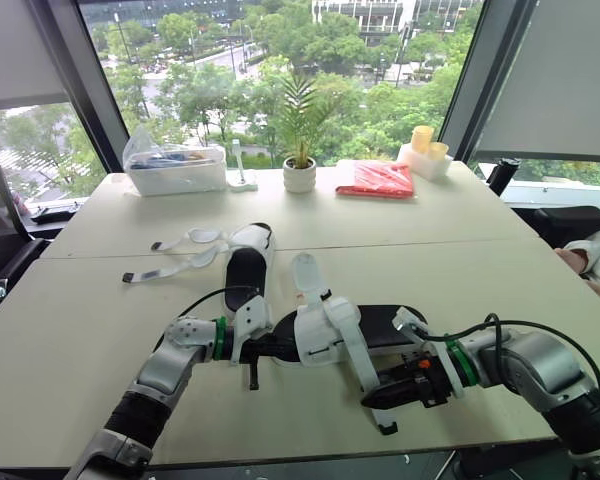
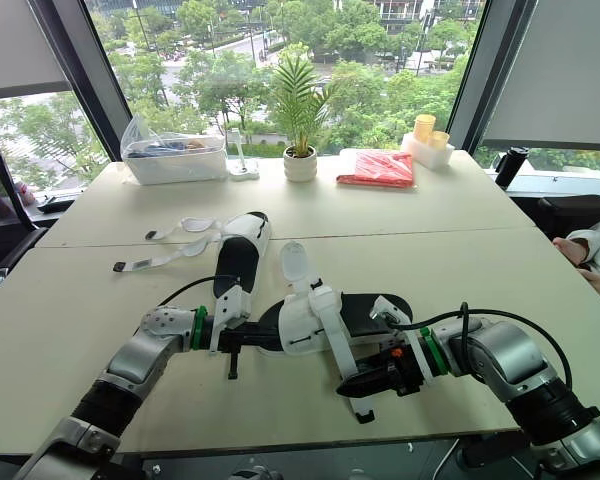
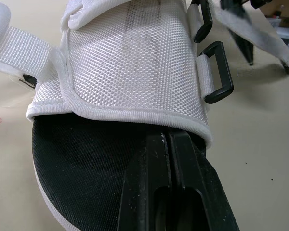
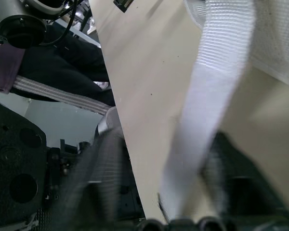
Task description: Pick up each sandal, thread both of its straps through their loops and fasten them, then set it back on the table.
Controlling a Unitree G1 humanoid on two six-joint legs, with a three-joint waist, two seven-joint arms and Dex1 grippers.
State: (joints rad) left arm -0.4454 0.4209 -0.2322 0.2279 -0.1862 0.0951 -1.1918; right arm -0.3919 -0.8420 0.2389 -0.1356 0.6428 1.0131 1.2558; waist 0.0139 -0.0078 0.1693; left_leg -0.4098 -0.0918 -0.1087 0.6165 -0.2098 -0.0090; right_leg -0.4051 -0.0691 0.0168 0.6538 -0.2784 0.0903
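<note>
The near sandal (image 1: 330, 335) lies mid-worktop (image 1: 460, 270), held down by the shut left gripper (image 1: 275, 350). Its loose strap (image 1: 365, 375) hangs between the right gripper's (image 1: 390, 393) parted fingers. Threading is in hand; next, I judge, pinch the strap and steer it into the black loop (image 3: 216, 72).

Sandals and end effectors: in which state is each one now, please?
Near sandal: unfastened, one strap standing up.
Far sandal: unfastened, lying on the table.
Left end effector: shut, tips on the near sandal's footbed.
Right end effector: open, the other strap between its fingers.
</note>
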